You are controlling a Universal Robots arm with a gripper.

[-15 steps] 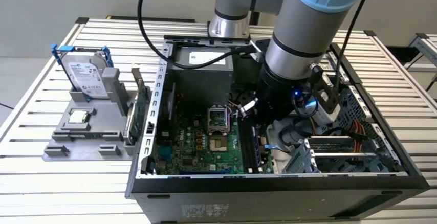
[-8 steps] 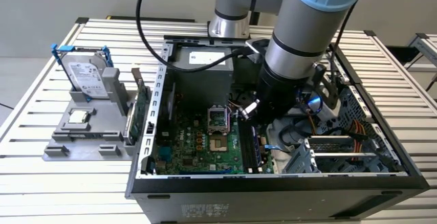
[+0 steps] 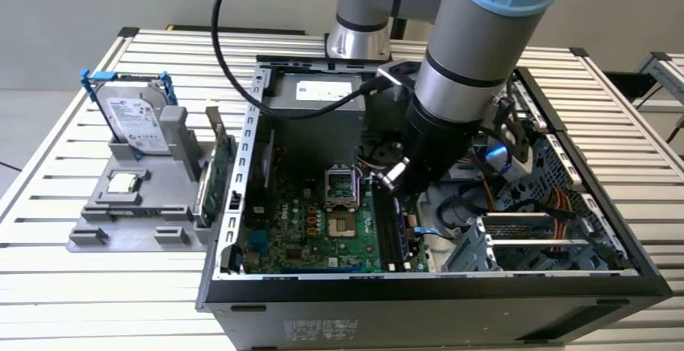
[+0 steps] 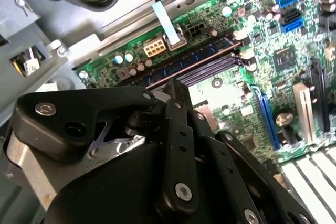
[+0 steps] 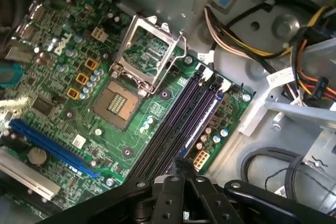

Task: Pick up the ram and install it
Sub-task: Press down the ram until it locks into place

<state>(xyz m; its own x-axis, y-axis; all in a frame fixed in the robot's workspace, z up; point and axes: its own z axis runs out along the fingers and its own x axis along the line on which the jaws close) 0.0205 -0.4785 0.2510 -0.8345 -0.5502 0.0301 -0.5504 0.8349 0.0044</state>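
the black-fingered end effector [image 5: 181,174] hangs just above the dark memory slots [image 5: 181,116], its fingers seemingly pressed together on nothing, while the long green-blue ram strip [image 4: 202,59] apparently already lies seated in the outermost slot, lengthwise along them.

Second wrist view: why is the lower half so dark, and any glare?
In the second wrist view the black tool sits right before the camera; a metal plate beside it glints. In the exterior view the motherboard lies shaded inside the case.
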